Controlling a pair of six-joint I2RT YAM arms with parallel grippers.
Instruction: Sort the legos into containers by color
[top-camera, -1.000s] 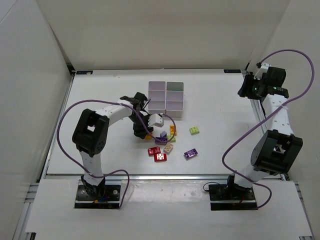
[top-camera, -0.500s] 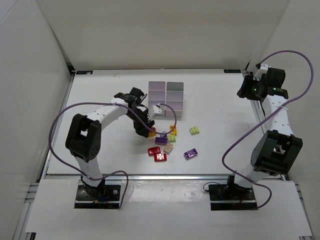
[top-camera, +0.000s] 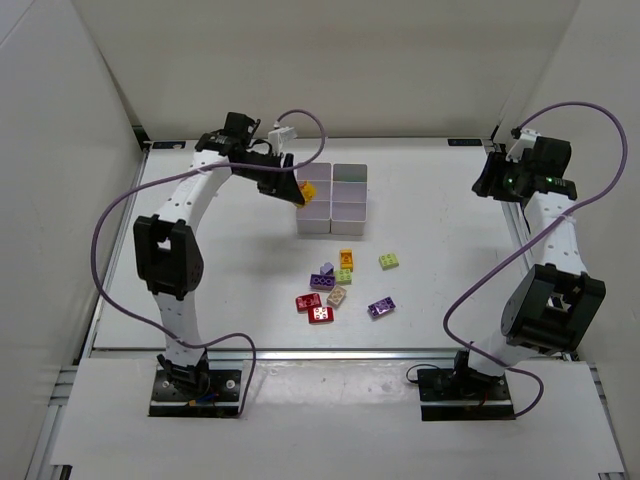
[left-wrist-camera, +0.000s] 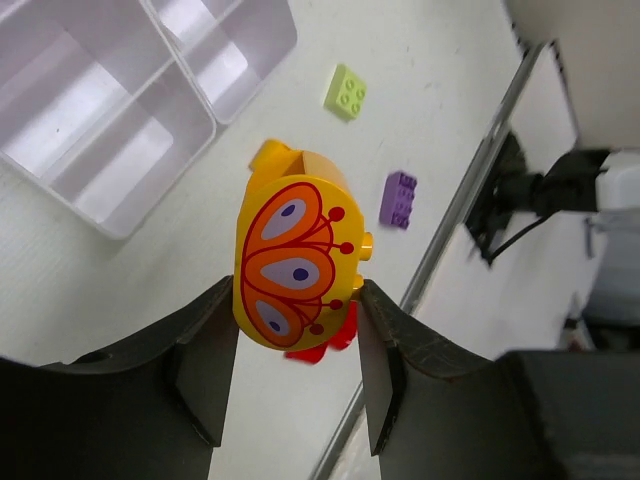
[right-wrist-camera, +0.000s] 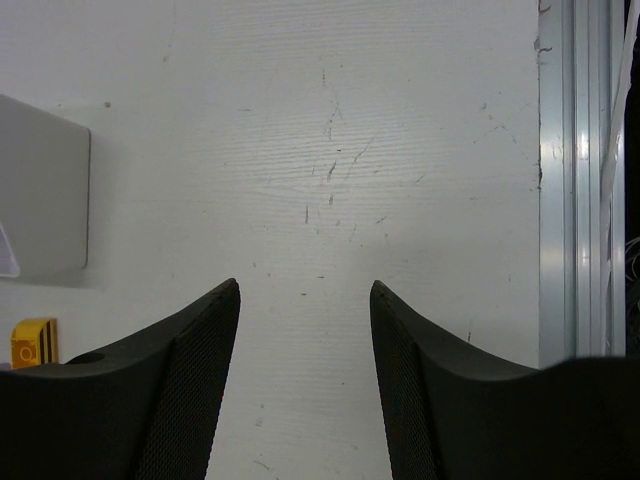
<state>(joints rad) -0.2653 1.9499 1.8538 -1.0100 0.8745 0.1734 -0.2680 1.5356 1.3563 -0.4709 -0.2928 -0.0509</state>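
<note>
while the left gripper (left-wrist-camera: 295, 300) clamps a yellow brick (left-wrist-camera: 295, 250) with an orange butterfly print, raised near the white boxes (top-camera: 332, 205), the right gripper (right-wrist-camera: 305, 330) stands parted and empty over the table (right-wrist-camera: 400, 150); other bricks (top-camera: 337, 295) lie loose.

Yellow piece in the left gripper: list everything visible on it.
The yellow brick is glossy plastic with a rounded edge and an orange-red wing-like print with purple spots; a small stud shows on one side. The left gripper clamps it between both fingers, lifted near the containers, touching nothing else.
</note>
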